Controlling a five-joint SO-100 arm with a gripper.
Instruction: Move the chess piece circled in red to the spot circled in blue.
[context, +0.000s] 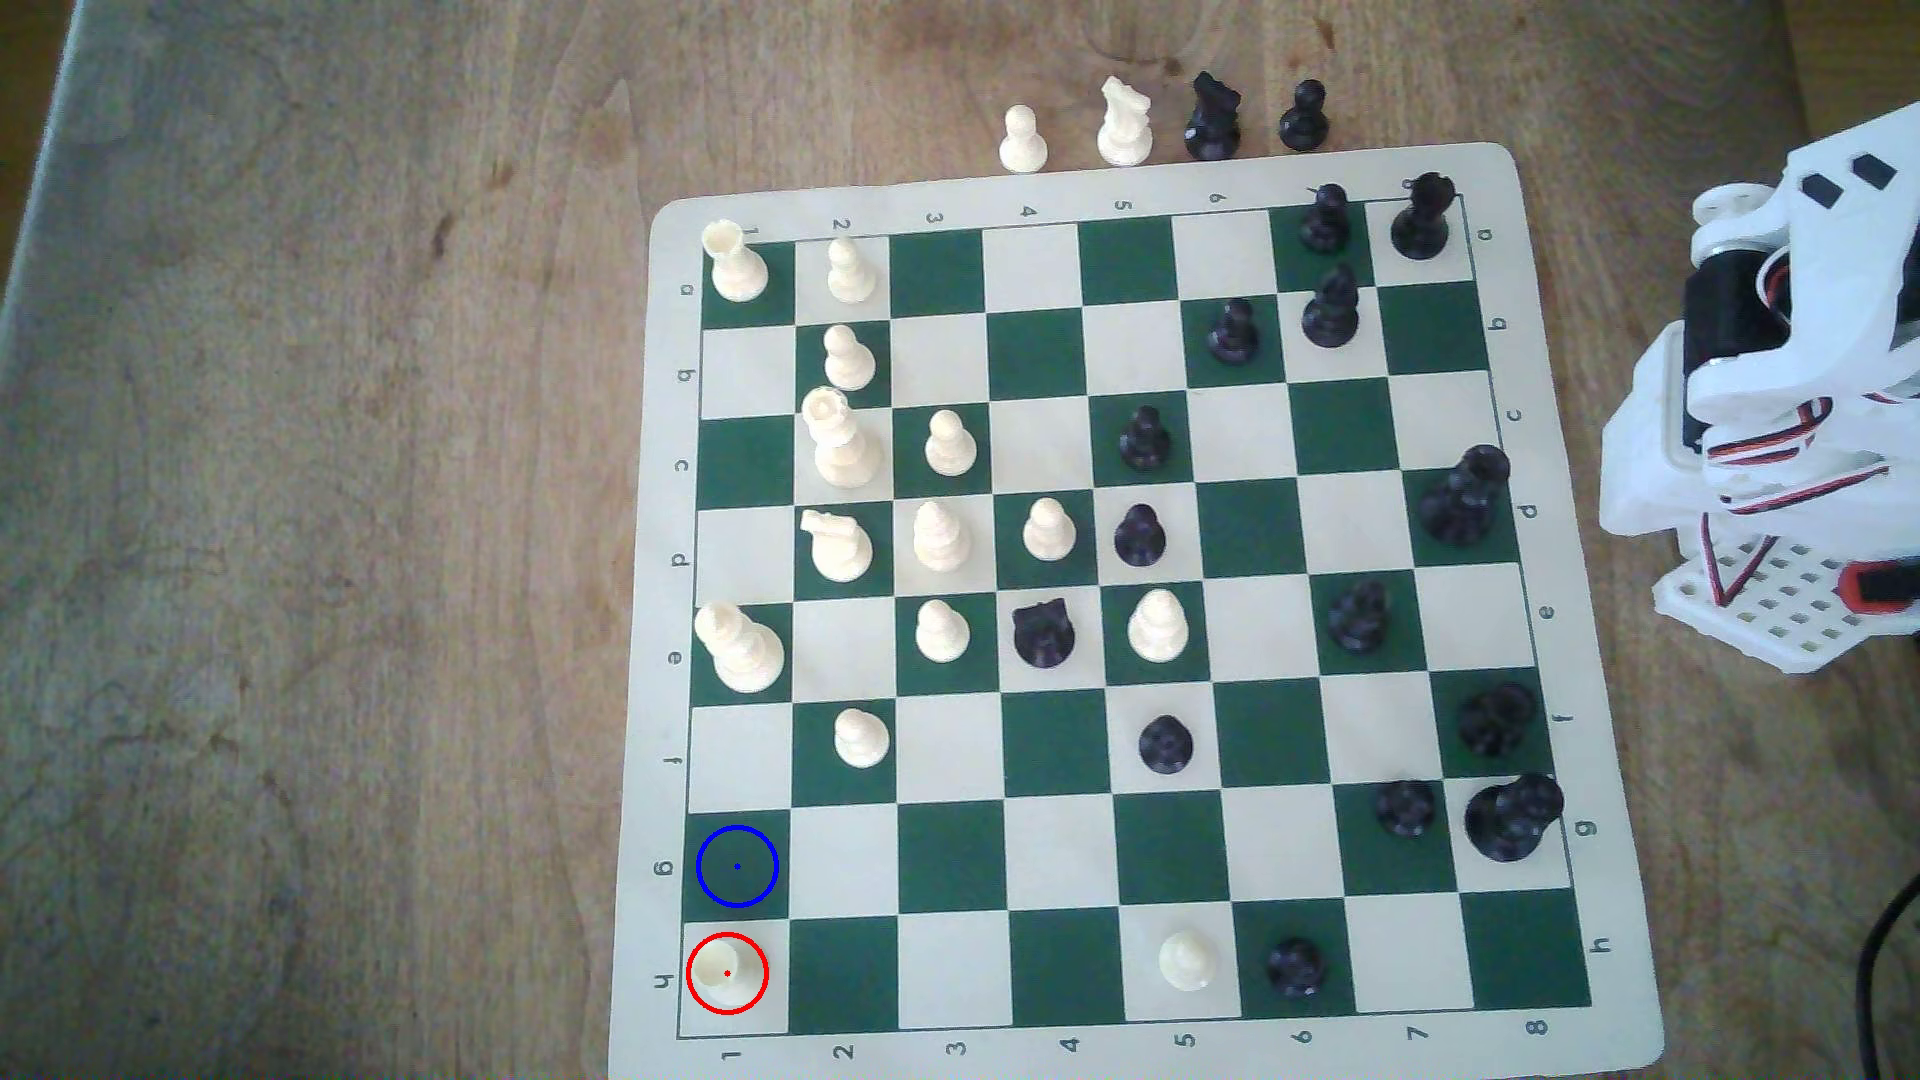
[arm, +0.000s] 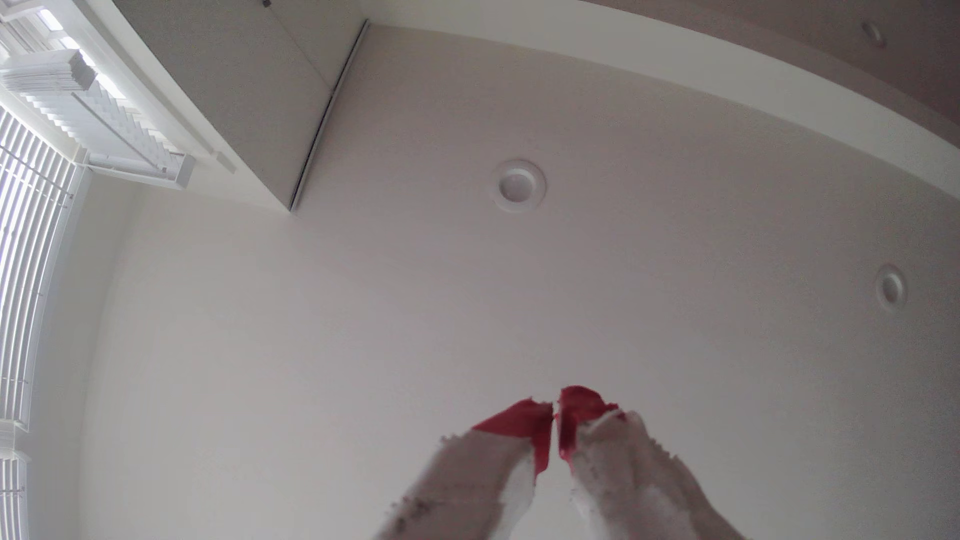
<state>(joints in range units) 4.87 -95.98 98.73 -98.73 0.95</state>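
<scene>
Wrist view put the gripper (arm: 555, 415) nearest the lens: its red-tipped jaws were pressed together on nothing and aimed at the ceiling, with a recessed light (arm: 519, 185) beyond and window blinds (arm: 36, 156) off to one side. I judged the arm to be folded at rest, which explains the upturned camera. The exterior view showed the white arm (context: 1766, 415) parked off the chessboard (context: 1143, 187) at that view's right. Farthest from it, at the board's bottom-left corner, the chess piece (context: 719, 968) stood upright on its red-circled cream square. The spot (context: 737, 866), a bare dark green square, lay directly adjacent. As I read it, the reach across the board had not begun.
</scene>
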